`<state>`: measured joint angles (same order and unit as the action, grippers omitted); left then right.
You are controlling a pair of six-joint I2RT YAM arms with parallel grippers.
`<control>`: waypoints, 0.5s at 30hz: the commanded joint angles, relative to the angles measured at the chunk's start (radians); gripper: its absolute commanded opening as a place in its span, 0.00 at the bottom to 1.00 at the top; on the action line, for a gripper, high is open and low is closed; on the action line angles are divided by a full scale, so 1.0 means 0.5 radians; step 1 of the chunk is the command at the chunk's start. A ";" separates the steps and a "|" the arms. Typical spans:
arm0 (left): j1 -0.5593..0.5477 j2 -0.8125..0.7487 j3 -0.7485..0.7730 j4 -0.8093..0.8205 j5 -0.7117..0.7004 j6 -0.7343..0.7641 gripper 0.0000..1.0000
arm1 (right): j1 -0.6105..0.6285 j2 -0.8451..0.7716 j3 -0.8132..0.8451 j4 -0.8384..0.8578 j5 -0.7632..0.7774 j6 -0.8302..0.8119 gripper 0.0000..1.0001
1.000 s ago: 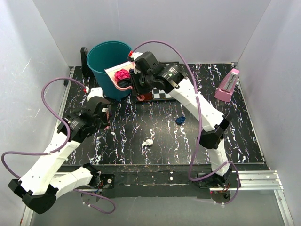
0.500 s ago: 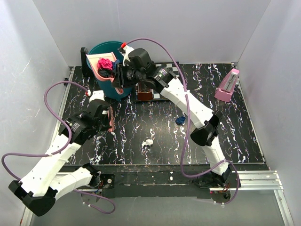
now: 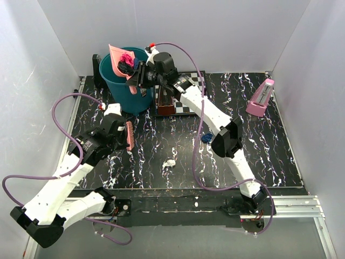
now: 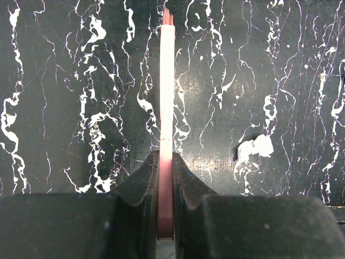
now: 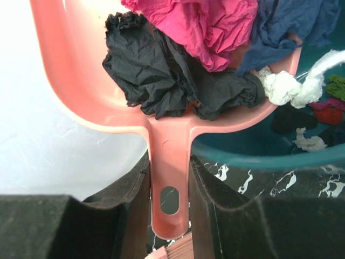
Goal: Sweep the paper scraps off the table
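While the table (image 3: 280, 156) is not yet cleared, the dump over the bin is judged the weak point. Above the teal bin (image 3: 116, 94), upper left of the top view, the pink dustpan (image 5: 75, 86) is held tipped, its handle clamped between the fingers of the right gripper (image 5: 168, 167). Spillage is possible: the paper scraps (image 5: 161, 81) in it, magenta, black and dark blue, are bunched at the pan's edge, and a tilt taken off the bin mouth would drop them onto the table. The pink brush (image 4: 167, 81) is pinched edge-on in the closed left gripper (image 4: 166, 162), left of centre; a sideways load could twist it in so narrow a hold. Two scraps lie loose on the table, a blue wad (image 3: 206, 137) at centre right and a white wad (image 3: 170, 163) at lower centre; either could be missed. Hidden: most of the bin's inside is screened by the pan; the bristles are seen only edge-on; whether the white piece at the pan's right edge lies in pan or bin cannot be told.
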<state>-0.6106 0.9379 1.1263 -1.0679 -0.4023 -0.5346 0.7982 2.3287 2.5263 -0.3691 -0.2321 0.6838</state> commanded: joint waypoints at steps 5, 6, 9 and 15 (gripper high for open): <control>0.012 0.005 0.021 0.050 -0.005 0.023 0.00 | -0.108 0.098 -0.009 0.643 -0.321 0.540 0.01; 0.012 0.002 0.021 0.050 -0.005 0.023 0.00 | -0.109 0.080 -0.058 0.692 -0.345 0.595 0.01; 0.012 0.011 0.024 0.053 -0.002 0.020 0.00 | -0.109 -0.006 -0.238 0.909 -0.428 0.764 0.01; 0.012 0.002 0.033 0.041 -0.012 -0.001 0.00 | -0.112 -0.111 -0.380 1.039 -0.496 1.040 0.01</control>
<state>-0.6106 0.9482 1.1263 -1.0676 -0.4023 -0.5320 0.7406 2.3737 2.3531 0.0010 -0.4229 1.0634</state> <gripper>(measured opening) 0.078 0.367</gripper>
